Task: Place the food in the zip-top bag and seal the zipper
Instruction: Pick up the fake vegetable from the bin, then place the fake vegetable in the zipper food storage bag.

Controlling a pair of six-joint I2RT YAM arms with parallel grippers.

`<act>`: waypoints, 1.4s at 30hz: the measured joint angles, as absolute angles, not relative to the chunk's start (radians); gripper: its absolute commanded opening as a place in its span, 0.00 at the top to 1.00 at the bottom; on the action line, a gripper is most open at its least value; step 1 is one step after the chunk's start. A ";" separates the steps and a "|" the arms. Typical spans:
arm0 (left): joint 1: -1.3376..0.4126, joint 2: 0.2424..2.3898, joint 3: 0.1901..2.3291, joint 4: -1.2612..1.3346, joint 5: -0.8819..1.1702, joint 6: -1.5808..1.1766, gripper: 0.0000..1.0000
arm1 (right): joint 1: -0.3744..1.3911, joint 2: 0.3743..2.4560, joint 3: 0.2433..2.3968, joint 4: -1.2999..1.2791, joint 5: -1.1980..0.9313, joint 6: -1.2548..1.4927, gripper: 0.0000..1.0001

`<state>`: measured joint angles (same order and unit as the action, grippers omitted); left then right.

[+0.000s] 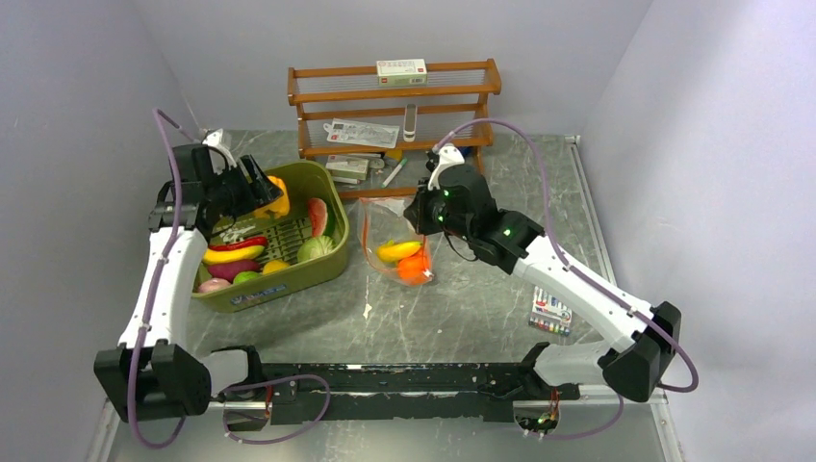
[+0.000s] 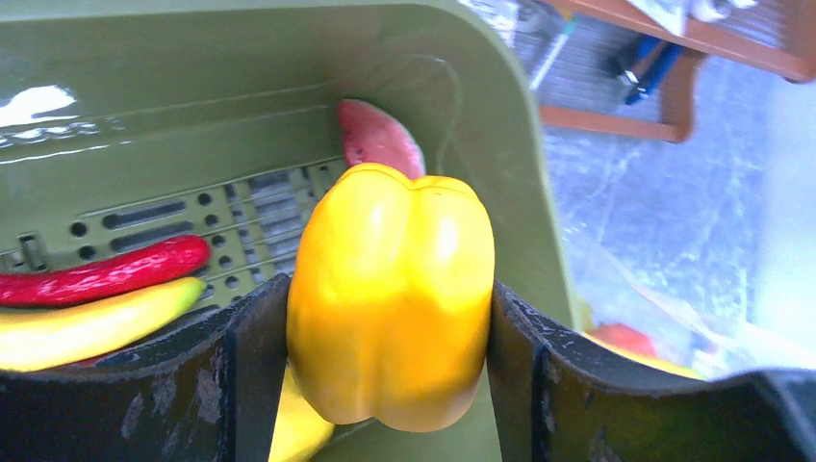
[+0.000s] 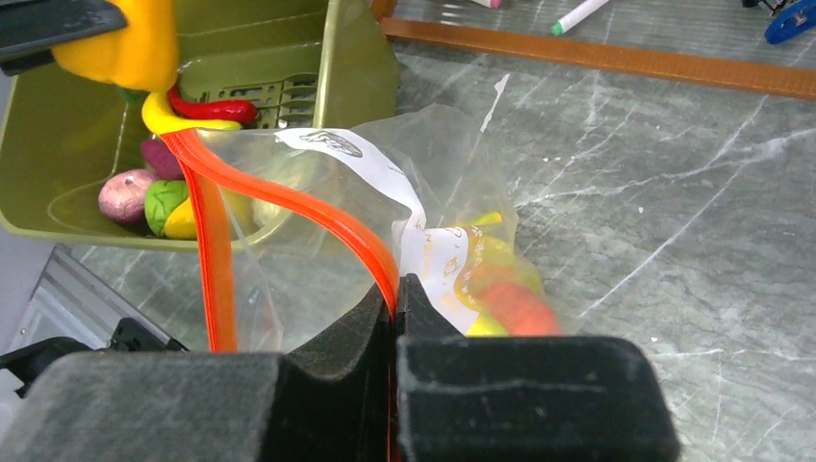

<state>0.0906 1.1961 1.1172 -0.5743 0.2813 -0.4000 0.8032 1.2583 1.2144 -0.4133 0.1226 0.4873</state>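
Zip-top bag (image 1: 396, 241): clear plastic, hanging over the grey marbled table (image 1: 462, 308), just right of the olive-green tub (image 1: 289, 279) and apart from it. The mouth is lifted and gaping. A yellow piece (image 1: 397, 250) and an orange piece (image 1: 415, 269) of food lie at the bottom.

Zipper (image 3: 289, 197): orange-red strip, unsealed, its two sides curving apart at the raised rim.

Right gripper (image 3: 396, 289): fingers pressed together, pinching the zipper strip at the bag's rim and holding it up.

Left gripper (image 2: 390, 332): fingers clamped on a yellow pepper (image 2: 390, 289), one pad against each flank, held above the tub's far right corner.

Tub contents: red chilli (image 2: 106, 272), banana (image 2: 87, 327), watermelon slice (image 1: 318, 217), green leafy piece (image 1: 315, 249), and small pink, purple and green rounds.

Wooden rack (image 1: 395, 91): at the table's far edge, carrying white packets.

Marker pack (image 1: 551, 313): flat on the table beside the right arm.
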 measured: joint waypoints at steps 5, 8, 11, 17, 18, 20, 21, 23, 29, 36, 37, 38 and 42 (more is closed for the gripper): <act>0.088 1.125 1.117 -0.574 0.428 -0.409 0.66 | 0.801 1.302 1.253 -0.443 0.120 0.496 1.00; 0.081 1.068 1.110 -0.566 0.526 -0.432 0.66 | 0.801 1.308 1.256 -0.457 0.111 0.505 1.00; 0.062 0.991 1.093 -0.548 0.602 -0.463 0.64 | 0.800 1.306 1.256 -0.461 0.096 0.520 1.00; -0.025 0.903 1.085 -0.487 0.687 -0.507 0.65 | 0.800 1.289 1.253 -0.455 0.078 0.542 1.00; -0.046 0.903 1.085 -0.476 0.701 -0.517 0.66 | 0.800 1.287 1.253 -0.453 0.074 0.544 1.00; -0.105 0.910 1.082 -0.446 0.722 -0.545 0.65 | 0.800 1.285 1.253 -0.451 0.064 0.550 1.00; -0.138 0.913 1.079 -0.427 0.731 -0.561 0.65 | 0.800 1.285 1.253 -0.450 0.058 0.553 1.00; -0.194 0.917 1.070 -0.390 0.745 -0.586 0.65 | 0.800 1.285 1.253 -0.445 0.048 0.561 1.00; -0.321 0.937 1.050 -0.259 0.754 -0.667 0.65 | 0.800 1.279 1.253 -0.435 0.025 0.565 1.00; -0.449 1.011 0.989 -0.160 0.710 -0.716 0.65 | 0.800 1.260 1.253 -0.432 0.012 0.566 1.00; -0.467 1.028 0.989 -0.157 0.697 -0.715 0.65 | 0.800 1.256 1.253 -0.432 0.012 0.567 1.00; -0.486 1.046 0.989 -0.159 0.680 -0.714 0.65 | 0.800 1.253 1.253 -0.432 0.012 0.567 1.00; -0.549 1.110 1.025 -0.219 0.580 -0.692 0.66 | 0.799 1.240 1.249 -0.437 0.022 0.567 1.00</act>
